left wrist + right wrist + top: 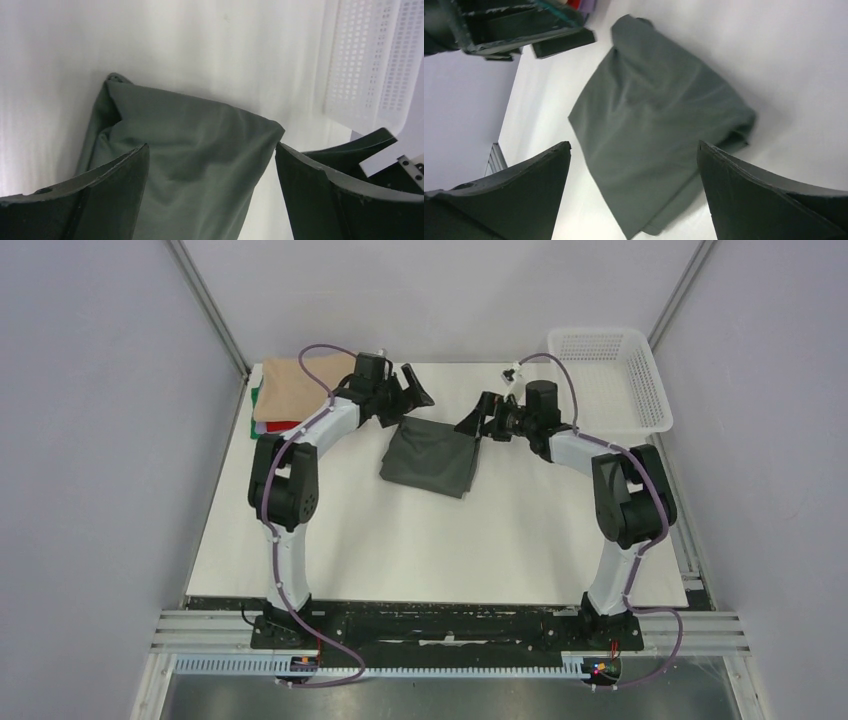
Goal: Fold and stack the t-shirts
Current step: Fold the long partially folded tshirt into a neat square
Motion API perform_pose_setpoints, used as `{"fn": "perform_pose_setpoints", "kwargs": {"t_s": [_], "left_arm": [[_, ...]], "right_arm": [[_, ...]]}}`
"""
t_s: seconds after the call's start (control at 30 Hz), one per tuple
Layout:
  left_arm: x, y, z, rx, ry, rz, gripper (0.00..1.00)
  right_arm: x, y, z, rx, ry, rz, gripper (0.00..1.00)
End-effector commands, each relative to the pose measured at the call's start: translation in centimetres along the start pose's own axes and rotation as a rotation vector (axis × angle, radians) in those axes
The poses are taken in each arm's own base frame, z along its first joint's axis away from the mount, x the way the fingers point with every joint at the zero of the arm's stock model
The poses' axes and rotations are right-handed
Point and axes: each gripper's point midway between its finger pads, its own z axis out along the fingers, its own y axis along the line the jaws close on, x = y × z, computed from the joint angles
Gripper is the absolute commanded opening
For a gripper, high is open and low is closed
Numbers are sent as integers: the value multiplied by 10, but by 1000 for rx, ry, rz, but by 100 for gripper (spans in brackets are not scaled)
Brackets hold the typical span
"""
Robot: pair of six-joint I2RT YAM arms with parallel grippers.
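**Folded grey shirt (432, 455) is flanked by two empty claws**
The left gripper (417, 390) and right gripper (473, 418) are held wide open, with nothing gripped, at the shirt's far corners. The stack (300, 390) is seen to the shirt's far left, nearer the left arm.

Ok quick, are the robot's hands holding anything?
Left gripper: open, holding nothing.
Right gripper: open, holding nothing.
Both are over the grey t-shirt.
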Motion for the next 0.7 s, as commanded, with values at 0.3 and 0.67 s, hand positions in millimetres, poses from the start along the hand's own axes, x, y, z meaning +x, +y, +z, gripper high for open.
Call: {"fn": "perform_pose_setpoints", "kwargs": {"t_s": [0.3,0.67], "left_arm": [[19,35,84,-67,70,-83,100],[112,75,43,-150,203,-131,100]], "right_arm": [[13,-23,72,-130,-26,183,98],[82,-57,51,10,90,198,98]]}}
